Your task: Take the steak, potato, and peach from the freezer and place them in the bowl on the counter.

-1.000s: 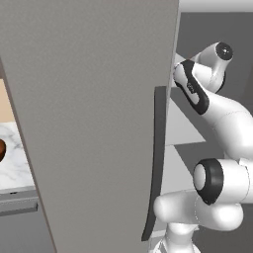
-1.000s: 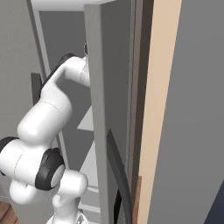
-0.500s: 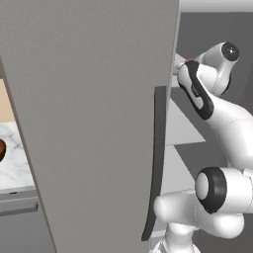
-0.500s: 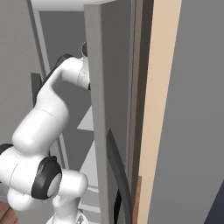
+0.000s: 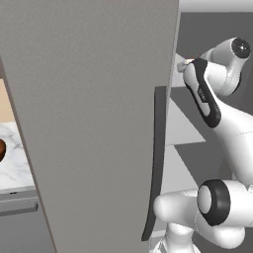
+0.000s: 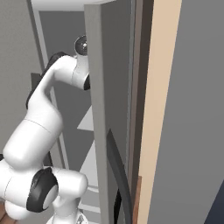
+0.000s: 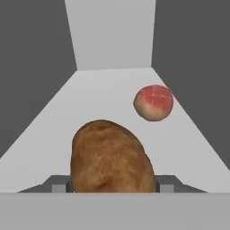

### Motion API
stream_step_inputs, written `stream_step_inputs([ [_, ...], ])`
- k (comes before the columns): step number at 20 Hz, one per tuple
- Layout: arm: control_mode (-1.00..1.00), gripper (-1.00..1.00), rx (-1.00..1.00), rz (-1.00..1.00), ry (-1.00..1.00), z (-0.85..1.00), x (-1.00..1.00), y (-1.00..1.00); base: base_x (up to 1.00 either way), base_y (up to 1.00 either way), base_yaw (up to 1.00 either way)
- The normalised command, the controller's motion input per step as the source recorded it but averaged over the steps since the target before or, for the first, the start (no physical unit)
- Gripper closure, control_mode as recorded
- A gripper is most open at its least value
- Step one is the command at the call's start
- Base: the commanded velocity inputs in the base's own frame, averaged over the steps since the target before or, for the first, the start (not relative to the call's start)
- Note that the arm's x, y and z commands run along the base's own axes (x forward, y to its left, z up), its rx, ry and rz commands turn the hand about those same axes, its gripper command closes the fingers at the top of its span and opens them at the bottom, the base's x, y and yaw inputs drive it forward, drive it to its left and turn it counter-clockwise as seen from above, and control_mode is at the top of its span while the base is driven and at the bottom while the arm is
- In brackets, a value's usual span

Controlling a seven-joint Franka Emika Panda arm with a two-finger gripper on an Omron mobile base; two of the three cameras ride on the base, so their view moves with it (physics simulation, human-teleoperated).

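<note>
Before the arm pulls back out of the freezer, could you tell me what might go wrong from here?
1. The potato sits between the jaws, but its rounded, tapering sides could let it slip on withdrawal.
2. The peach lies loose on the same shelf, just beyond; a nudge could roll it.
3. The freezer door stands close beside the arm, so a wide swing out might clip it.

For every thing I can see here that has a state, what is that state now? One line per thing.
freezer: door swung open, arm reaching inside.
potato: lifted off the pale shelf, between the fingers.
peach: resting on the same shelf, farther in, untouched.
bowl: on the counter, contents hidden.
</note>
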Motion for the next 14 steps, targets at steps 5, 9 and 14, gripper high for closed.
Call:
stream_step_inputs([
  [5,-1.0,1.0,0.0,-0.06,0.0,0.35,-0.41,0.0,0.0,0.0,0.0],
  [9,-1.0,1.0,0.0,-0.05,0.0,0.01,-0.72,0.0,0.0,0.0,0.0],
  [14,-1.0,1.0,0.0,-0.04,0.0,-0.11,-0.85,0.01,0.0,0.0,0.0],
])
